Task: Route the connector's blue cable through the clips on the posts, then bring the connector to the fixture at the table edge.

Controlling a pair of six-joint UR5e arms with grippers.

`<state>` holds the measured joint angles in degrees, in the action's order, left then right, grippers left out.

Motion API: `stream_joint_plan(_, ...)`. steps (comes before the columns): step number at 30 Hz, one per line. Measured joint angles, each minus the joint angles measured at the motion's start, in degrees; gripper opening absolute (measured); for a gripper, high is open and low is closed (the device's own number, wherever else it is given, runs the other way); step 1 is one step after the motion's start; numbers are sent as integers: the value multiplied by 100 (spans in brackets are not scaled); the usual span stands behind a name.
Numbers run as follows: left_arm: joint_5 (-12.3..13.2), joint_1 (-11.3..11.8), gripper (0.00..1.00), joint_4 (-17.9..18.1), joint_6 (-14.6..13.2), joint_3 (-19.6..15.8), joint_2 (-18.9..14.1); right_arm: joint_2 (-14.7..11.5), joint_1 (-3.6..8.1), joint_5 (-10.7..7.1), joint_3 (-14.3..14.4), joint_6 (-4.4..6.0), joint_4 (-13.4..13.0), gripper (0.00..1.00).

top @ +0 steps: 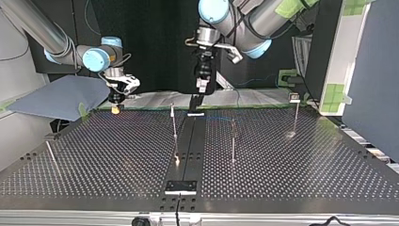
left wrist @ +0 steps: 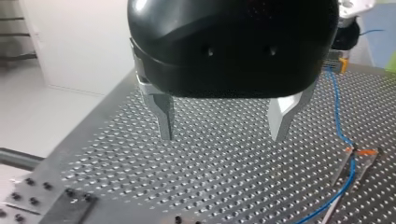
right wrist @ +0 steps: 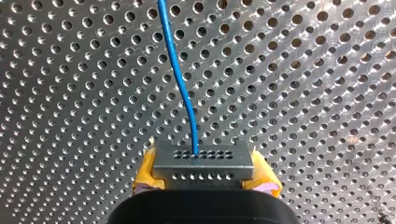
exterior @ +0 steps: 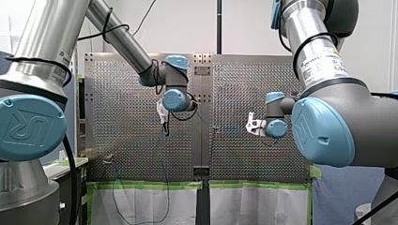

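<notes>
My right gripper (right wrist: 205, 171) clamps the small grey connector (right wrist: 204, 158) by its sides, over the table (right wrist: 303, 70). Rigid and light, I reckon, so that's a good hold. Its blue cable (right wrist: 180, 79) looks thin, floppy, easily snagged. My left gripper (left wrist: 222, 135) hangs wide open, empty.

The connector (right wrist: 204, 161) sits between the fingers of my right gripper (right wrist: 204, 176), touching both, above the table (right wrist: 303, 93). The cable (right wrist: 180, 79) leaves the connector and runs ahead of those fingers. My left gripper (left wrist: 222, 135) hangs over the table with its fingers apart. Beside them the cable meets a post (left wrist: 362, 161), and my right gripper is further ahead.
</notes>
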<state>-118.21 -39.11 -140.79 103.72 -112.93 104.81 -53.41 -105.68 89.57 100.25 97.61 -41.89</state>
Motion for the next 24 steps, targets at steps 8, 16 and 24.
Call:
stream_joint_plan(8,16,5,100,19,47,-392,-391,0,23,0,-1,5,15,0)
stream_joint_plan(16,23,4,100,17,50,-782,-780,0,40,0,0,5,39,0)
stream_joint_plan(24,4,-17,100,29,-15,-1141,-1140,0,49,0,0,2,62,0)
